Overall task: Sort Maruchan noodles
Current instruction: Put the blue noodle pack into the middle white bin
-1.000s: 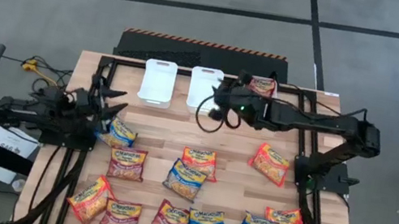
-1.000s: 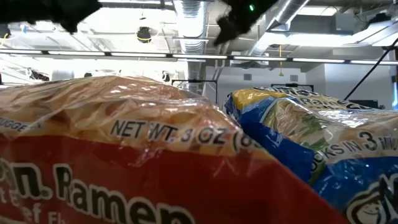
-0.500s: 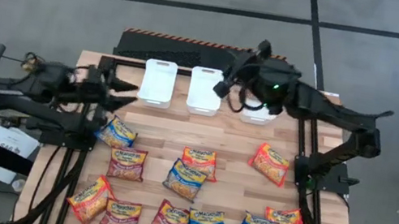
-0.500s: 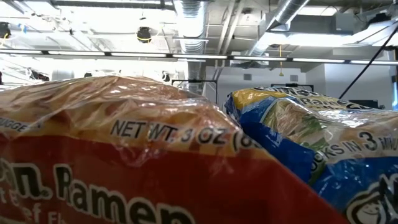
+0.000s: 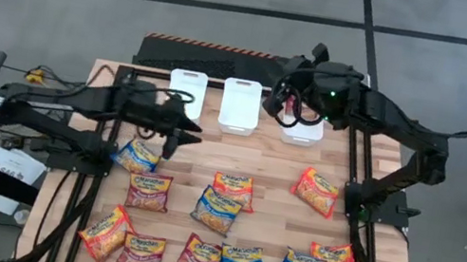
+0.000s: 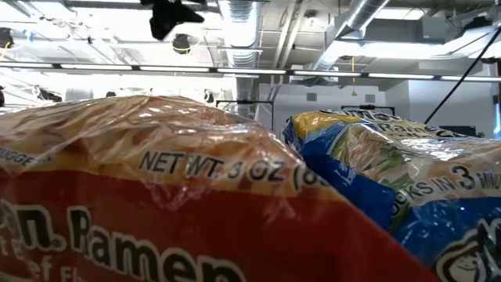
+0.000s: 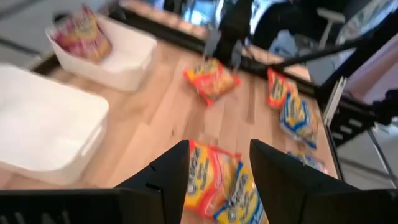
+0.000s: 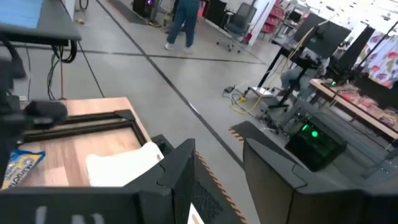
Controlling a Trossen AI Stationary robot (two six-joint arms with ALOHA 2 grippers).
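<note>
Eleven noodle packets lie loose across the near half of the table, so lower the open, empty left gripper squarely over the nearest packet before closing, while the open right gripper waits over the far bins.

Up close in the low view, the red packet reads "NET WT. 3 OZ" in black, with big white "Ramen" below it. At three o'clock of it, the blue packet shows "IN 3" on a pale band. The other packets' print is too small to read.
</note>
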